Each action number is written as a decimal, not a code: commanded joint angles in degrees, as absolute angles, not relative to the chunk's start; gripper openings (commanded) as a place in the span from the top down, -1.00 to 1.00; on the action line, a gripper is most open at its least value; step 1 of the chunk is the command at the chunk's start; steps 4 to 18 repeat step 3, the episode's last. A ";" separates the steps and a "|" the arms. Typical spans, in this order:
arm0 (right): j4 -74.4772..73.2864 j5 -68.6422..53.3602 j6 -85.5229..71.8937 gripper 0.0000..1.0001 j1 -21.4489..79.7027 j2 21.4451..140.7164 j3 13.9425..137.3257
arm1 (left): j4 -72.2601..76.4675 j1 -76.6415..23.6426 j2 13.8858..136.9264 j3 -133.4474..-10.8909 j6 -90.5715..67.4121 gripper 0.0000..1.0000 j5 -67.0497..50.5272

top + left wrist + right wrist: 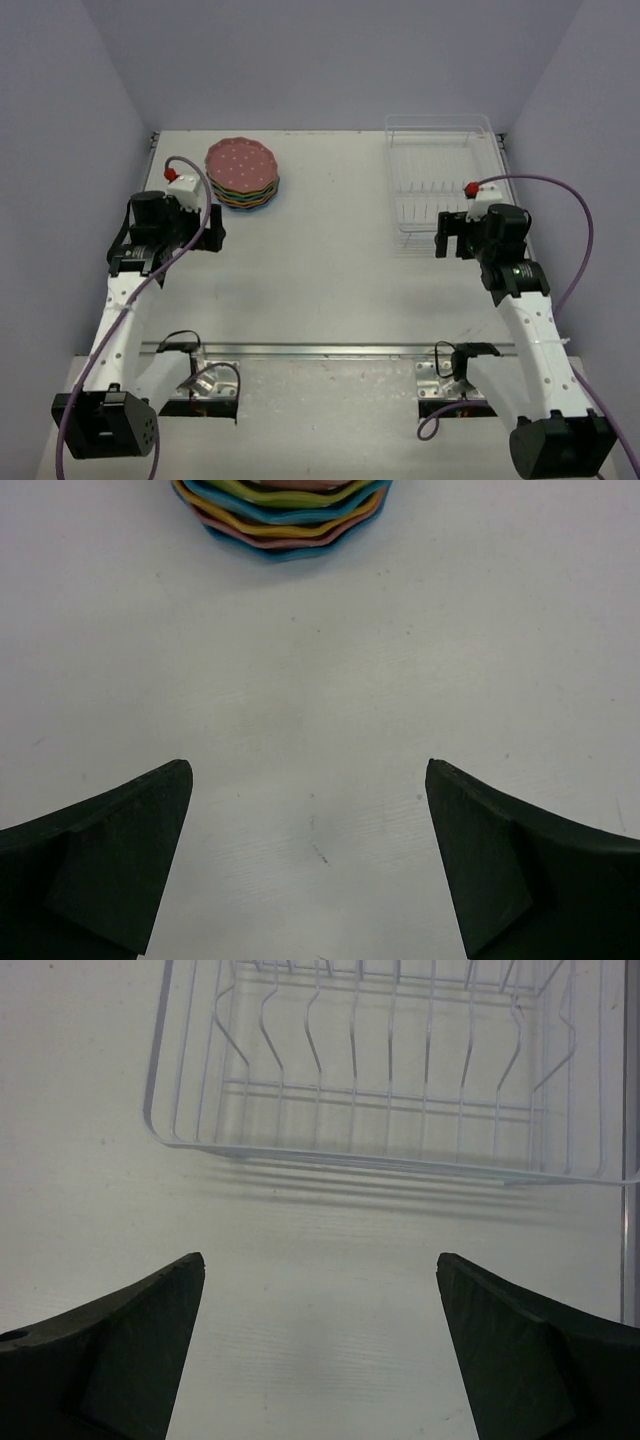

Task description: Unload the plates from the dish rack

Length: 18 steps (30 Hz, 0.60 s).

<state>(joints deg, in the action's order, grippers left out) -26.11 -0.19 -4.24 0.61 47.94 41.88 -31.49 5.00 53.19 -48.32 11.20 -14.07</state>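
Observation:
Several scalloped plates (242, 174) lie in one stack at the back left of the table, a pink dotted one on top; the left wrist view shows the stack's near edge (285, 515) in blue, yellow, pink and green. My left gripper (203, 238) is open and empty, a short way in front of the stack. The dish rack (440, 180), a white wire basket, stands at the back right with no plates in its slots (390, 1070). My right gripper (455, 238) hangs open and empty just before the rack's near rim.
Purple walls close in the table (330, 260) at the back and sides. A metal rail (330, 350) runs across the near edge by the arm bases. Purple cables loop from each wrist.

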 commanded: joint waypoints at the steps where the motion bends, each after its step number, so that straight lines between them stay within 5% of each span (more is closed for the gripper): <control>1: -22.78 -0.26 -5.63 -0.98 0.54 47.17 41.45 | -26.12 5.20 49.42 -46.91 12.19 -1.00 -13.77; 18: -22.76 -0.12 -5.71 -0.98 0.53 47.12 41.48 | -25.88 5.19 48.58 -46.92 12.20 -1.00 -13.96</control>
